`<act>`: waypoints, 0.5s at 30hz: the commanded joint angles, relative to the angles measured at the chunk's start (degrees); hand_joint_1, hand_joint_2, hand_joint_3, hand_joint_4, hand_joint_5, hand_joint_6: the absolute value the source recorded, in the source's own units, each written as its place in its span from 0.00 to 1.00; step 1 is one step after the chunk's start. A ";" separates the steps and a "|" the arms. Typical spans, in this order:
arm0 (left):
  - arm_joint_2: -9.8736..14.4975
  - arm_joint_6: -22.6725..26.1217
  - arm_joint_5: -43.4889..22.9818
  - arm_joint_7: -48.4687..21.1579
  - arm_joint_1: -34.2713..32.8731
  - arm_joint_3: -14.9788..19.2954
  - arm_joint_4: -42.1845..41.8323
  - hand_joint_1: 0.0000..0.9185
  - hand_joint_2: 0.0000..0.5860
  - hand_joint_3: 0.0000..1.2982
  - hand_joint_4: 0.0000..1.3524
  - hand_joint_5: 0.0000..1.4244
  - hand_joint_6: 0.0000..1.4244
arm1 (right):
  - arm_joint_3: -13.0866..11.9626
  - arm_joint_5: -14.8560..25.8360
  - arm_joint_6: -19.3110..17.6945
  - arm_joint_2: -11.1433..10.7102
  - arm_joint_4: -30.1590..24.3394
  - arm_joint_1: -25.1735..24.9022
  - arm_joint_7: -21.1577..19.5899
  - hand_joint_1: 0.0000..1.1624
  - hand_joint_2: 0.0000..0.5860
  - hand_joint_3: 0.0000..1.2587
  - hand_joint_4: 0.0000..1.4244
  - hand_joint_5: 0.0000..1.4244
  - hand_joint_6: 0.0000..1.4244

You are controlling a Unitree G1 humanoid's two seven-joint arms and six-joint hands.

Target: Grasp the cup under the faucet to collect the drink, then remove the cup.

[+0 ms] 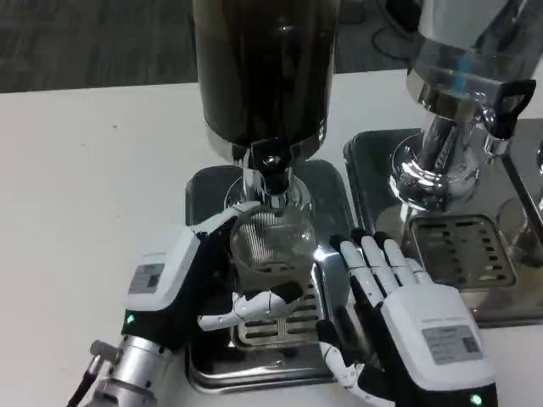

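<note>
Head view. Item: clear ribbed cup [270, 240], standing on the drip tray [254, 360] directly beneath the faucet [271, 161] of the dark drink dispenser [263, 68]. Left robot hand [182, 284]: opening around the cup. Right robot hand [399, 314]: fingers spread, holding nothing, just beside the cup. Status: grasp being released; fill level unreadable; removal of left hand outstanding.

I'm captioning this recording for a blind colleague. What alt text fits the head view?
The robot's left hand is letting go of a clear ribbed cup under the black faucet of a dark drink dispenser, above a metal drip tray. Its right hand waits open beside the cup; a second dispenser stands to the right.
</note>
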 commanded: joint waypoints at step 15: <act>6.89 -1.51 -7.66 -6.05 10.44 6.58 -12.57 0.00 0.00 0.09 0.13 0.32 0.27 | -1.24 0.00 1.05 0.06 -0.61 1.13 -1.31 0.31 0.71 0.03 0.00 0.00 0.07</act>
